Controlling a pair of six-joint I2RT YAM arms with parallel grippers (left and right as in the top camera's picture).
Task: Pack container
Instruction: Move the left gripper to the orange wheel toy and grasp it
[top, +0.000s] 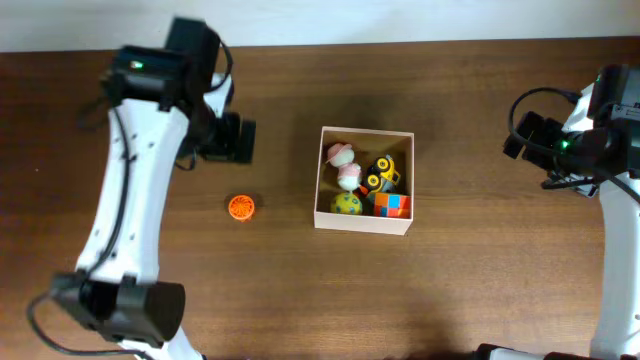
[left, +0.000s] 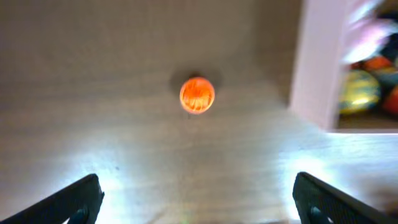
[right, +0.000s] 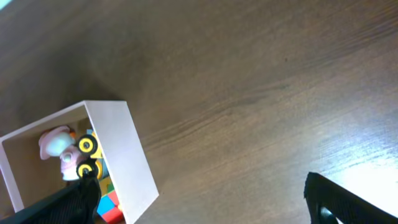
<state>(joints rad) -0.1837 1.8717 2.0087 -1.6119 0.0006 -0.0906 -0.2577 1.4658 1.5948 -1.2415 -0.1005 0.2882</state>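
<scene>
**Container (top: 360, 224) nearly packed, orange ball (top: 241, 207) left out**

Left gripper (left: 196, 199) hangs over the table (top: 480, 300), fingers (left: 81, 196) wide apart and empty, the orange ball just ahead of it. Beyond the ball, near but not touching, sits the container mid-table, four toys (top: 347, 204) already inside. Farther off, the right gripper (right: 199, 193), likewise spread open, waits well clear.

The dark brown wooden table (top: 480, 290) shows fine straight grain and a smooth, low-sheen finish, glaring pale under the wrist lights. The square white-walled container (top: 360, 224) looks like thin matt card, with tan cardboard inside. The small round orange toy (top: 241, 207) seems to be ridged plastic. The white arm shells (top: 130, 200) look like smooth, slightly glossy plastic.
</scene>
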